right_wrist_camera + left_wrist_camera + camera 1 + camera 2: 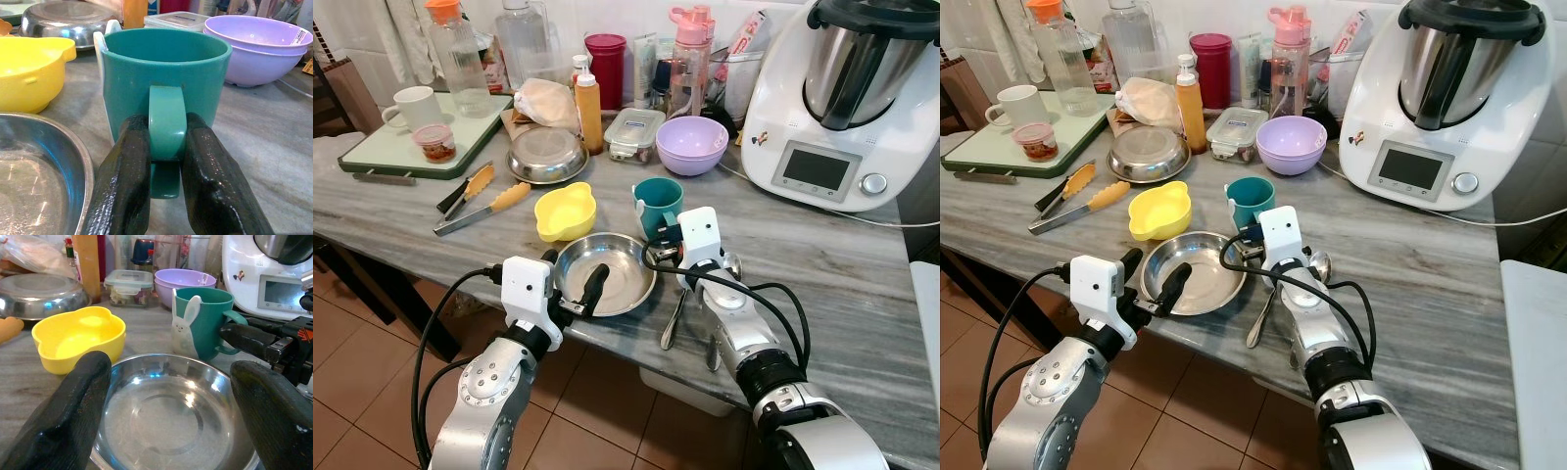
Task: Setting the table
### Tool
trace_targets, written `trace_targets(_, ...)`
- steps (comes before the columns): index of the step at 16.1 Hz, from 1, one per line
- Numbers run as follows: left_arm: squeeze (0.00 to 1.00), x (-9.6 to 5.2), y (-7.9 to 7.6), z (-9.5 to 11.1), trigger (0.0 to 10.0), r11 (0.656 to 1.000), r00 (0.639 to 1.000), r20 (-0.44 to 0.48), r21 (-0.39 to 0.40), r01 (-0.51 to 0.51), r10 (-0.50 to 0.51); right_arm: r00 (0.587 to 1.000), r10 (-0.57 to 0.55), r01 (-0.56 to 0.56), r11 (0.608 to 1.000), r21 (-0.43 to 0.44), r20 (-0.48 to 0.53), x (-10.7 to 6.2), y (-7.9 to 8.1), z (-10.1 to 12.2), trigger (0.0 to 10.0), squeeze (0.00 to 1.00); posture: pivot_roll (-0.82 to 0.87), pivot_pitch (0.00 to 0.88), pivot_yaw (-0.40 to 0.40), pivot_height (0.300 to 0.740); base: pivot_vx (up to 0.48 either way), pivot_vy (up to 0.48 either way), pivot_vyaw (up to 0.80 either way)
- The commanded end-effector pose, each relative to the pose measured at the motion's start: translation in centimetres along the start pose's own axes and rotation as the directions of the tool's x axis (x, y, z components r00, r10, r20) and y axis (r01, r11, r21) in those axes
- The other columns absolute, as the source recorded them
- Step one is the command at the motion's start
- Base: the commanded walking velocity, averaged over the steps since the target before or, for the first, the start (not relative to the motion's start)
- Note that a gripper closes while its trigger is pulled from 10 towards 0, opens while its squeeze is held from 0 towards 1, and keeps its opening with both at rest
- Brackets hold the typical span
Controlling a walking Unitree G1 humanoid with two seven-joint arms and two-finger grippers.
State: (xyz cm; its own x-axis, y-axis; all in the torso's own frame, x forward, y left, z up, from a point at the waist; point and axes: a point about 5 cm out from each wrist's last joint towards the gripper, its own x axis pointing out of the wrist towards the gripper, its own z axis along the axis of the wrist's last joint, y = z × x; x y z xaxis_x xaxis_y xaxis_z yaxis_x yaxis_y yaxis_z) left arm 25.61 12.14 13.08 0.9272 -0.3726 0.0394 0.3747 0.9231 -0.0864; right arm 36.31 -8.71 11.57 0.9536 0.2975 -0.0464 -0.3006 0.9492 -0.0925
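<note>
right claw [166, 166] clenched on teal mug [164, 73] handle, just beyond steel plate [607, 274] at near desk [862, 284] edge. left claw [166, 401] released, straddling plate. lift mug level, clear of spoon [674, 318].

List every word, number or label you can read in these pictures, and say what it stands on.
No text can be read.
Kitchen machine: its screen is too small to read.
Purple bowl: white sticker, print blurred.
Teal mug: a rabbit picture, no words.
</note>
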Motion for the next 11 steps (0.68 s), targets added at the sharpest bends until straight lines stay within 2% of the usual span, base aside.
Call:
trace_targets(1,0.00,0.26,-0.10,0.05,10.0,1.000,1.000,-0.003,0.008,0.017,-0.017,1.000,-0.004,0.004,1.000,0.011,0.006,0.12,-0.07,0.17,10.0,1.00,-0.13,0.000,0.061,0.740,0.000,0.000,0.00)
trace_targets(11,0.00,0.42,-0.28,-0.11,10.0,1.000,1.000,-0.009,0.009,0.025,-0.025,1.000,-0.016,0.016,1.000,-0.027,-0.006,0.10,-0.38,0.02,10.0,1.00,-0.14,0.000,0.063,0.740,0.000,0.000,0.00)
